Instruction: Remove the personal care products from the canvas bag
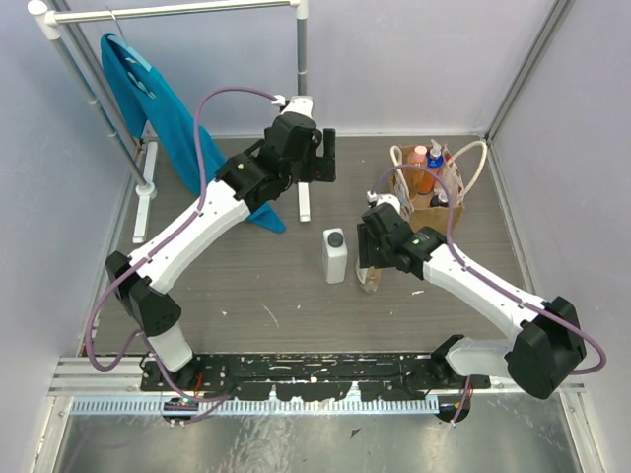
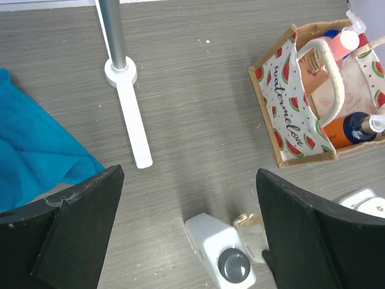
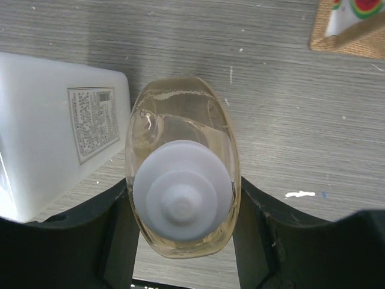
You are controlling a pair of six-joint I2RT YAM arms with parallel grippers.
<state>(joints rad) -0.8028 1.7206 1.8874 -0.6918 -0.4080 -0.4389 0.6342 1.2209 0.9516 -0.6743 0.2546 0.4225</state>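
amber bottle (image 3: 180, 168) in right jaws | left jaws wide, empty | grey table (image 1: 256, 286), lilac walls (image 1: 414, 59)

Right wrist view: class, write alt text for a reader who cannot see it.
Seen from above, a clear amber bottle with a white cap sits clamped between the jaws of the right gripper. A white rectangular bottle is at its left on the grey table; a corner of the canvas bag shows top right.

Tan canvas bag (image 2: 289, 114) printed with red-green watermelons, grey-capped white bottle (image 1: 335, 262), white-capped clear amber bottle (image 3: 180, 117), teal cloth (image 1: 158, 108)
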